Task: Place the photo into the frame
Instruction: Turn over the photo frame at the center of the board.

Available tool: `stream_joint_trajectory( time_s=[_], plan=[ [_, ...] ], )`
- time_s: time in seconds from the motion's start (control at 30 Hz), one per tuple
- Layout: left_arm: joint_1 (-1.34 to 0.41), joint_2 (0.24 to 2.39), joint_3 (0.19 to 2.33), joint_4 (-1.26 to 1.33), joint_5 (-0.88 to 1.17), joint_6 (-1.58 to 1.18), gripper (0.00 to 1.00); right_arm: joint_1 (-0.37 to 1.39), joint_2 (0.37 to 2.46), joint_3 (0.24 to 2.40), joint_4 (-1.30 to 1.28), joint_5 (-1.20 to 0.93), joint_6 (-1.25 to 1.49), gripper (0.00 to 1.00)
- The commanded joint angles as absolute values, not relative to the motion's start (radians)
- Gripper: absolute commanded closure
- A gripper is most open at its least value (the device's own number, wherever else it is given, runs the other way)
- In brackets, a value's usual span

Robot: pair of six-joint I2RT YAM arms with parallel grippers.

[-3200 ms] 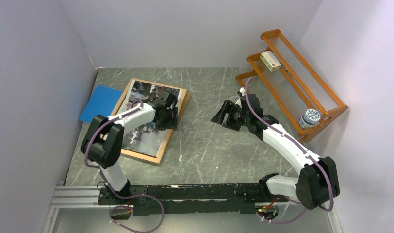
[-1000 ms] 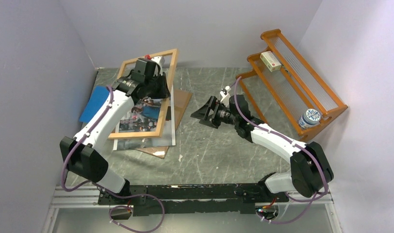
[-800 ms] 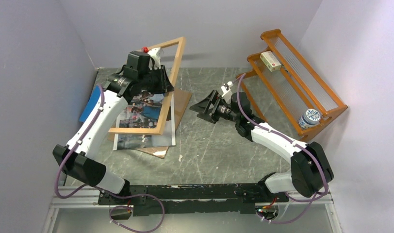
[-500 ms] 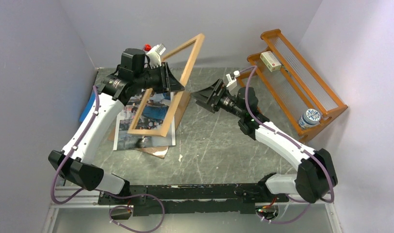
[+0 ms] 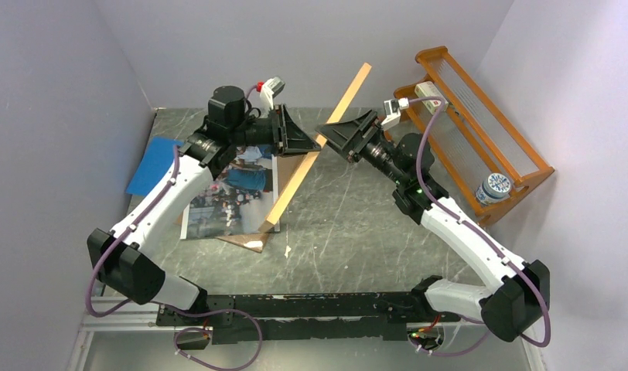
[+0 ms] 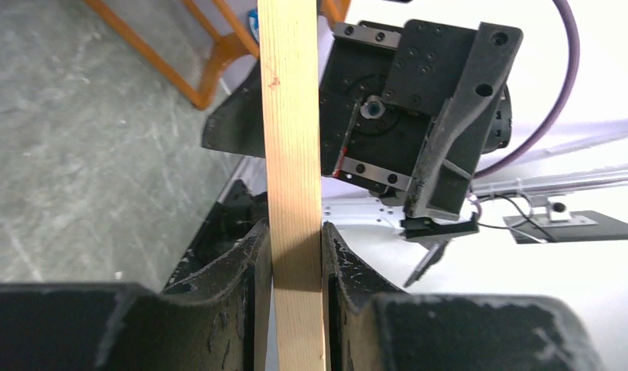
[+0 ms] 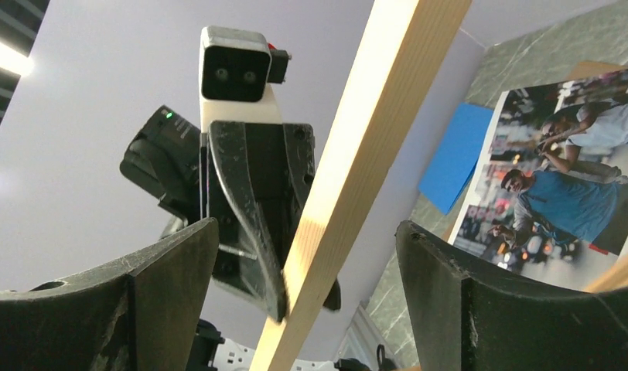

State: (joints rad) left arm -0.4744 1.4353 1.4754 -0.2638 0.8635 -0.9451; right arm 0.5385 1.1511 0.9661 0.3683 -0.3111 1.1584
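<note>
Left gripper [image 6: 294, 247]: clamped on the frame [image 5: 297, 181], one finger pressed flat against each face of its narrow wooden bar.
Frame: raised off the table [image 5: 349, 224] and turned edge-on to the overhead camera, so it reads as one slanting light-orange strip. Its high end points toward the back wall and its low end hangs by the near right corner of the photo. Whether that low end touches anything cannot be told.
Right gripper [image 7: 307, 247]: jaws spread wide, one finger on each side of the same bar, with a clear gap on both sides. It faces the left gripper across the wood.
Photo [image 5: 230, 193]: lying flat and face up on the table, below and to the left of both grippers and held by neither.
Backing panel [image 5: 235, 239]: brown board under the photo, one corner showing.
Blue sheet [image 5: 150, 164]: flat at the table's left edge.
</note>
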Motion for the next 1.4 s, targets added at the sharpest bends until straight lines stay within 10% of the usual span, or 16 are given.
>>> stream_joint_trajectory(
  time_s=[0.0, 0.33, 0.4, 0.6, 0.73, 1.37],
  plan=[
    [-0.494, 1.381, 1.453, 0.044, 0.942, -1.104, 0.97, 0.537, 1.163, 1.045, 0.306, -0.273, 1.151, 0.15],
    [-0.499, 1.33, 1.304, 0.143, 0.891, -1.19, 0.97, 0.529, 1.172, 1.073, 0.175, -0.262, 1.171, 0.74],
    [-0.498, 1.325, 1.293, 0.105, 0.873, -1.165, 0.92, 0.526, 1.175, 1.094, 0.123, -0.261, 1.155, 0.76],
    [-0.497, 1.279, 1.277, -0.093, 0.771, -0.996, 0.23, 0.519, 1.206, 1.227, -0.139, -0.259, 1.057, 0.79],
    [-0.497, 1.256, 1.286, -0.194, 0.723, -0.884, 0.08, 0.512, 1.269, 1.358, -0.336, -0.277, 0.974, 0.81],
    [-0.495, 1.087, 1.236, -0.611, 0.087, -0.607, 0.06, 0.511, 1.749, 1.709, -0.539, -0.407, 0.829, 0.83]
  ],
)
